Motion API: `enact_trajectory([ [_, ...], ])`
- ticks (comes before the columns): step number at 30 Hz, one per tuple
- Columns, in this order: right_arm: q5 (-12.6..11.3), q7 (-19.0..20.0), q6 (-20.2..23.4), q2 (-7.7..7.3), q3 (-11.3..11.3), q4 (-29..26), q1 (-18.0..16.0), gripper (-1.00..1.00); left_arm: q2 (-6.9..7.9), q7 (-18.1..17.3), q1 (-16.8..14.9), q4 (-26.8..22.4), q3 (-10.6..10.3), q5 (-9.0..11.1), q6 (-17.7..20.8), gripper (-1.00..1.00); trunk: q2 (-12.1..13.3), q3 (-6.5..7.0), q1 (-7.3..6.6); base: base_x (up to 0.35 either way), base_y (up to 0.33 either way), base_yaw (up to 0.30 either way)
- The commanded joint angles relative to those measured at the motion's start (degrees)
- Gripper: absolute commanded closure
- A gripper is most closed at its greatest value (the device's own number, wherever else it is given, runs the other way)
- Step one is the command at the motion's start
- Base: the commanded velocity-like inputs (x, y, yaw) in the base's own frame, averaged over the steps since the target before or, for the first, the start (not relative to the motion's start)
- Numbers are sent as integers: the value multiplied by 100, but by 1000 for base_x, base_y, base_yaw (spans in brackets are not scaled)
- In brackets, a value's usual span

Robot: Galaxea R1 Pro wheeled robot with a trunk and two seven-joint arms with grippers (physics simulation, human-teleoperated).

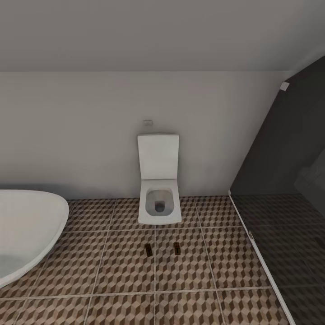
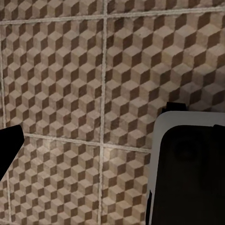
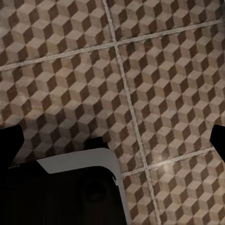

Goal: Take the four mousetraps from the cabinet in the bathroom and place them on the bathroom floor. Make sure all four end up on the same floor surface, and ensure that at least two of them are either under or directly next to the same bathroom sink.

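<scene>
Two mousetraps (image 1: 148,249) lie on the bathroom floor (image 1: 126,271) just in front of the toilet (image 1: 159,205), so the robot should head for the cabinet next; whether either claw is apart or together I cannot tell.

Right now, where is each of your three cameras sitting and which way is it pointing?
Head view: on the robot's head, looking forward and down at the toilet against the wall, two mousetraps on the tiles before it, the bathtub at left.
Left wrist view: on the left arm, facing down at the bathroom floor; the robot's base shows.
Right wrist view: on the right arm, facing down at the floor; the base shows too.
All three share the cube-patterned tiles.
</scene>
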Motion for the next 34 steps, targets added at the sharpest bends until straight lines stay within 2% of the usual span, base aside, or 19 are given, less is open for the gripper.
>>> enact_trajectory([
  [1, -31, -22, -10, 2, 50, -1, -3, -100, -3, 9, -8, 20, -49, 31, -31, -100, -10, -9, 3, 0, 0, 0],
  [34, -31, -22, -14, 12, 50, -3, 0, -100, -3, 9, -8, 21, -49, 30, -30, -100, -10, -9, 3, 0, 0, 0],
])
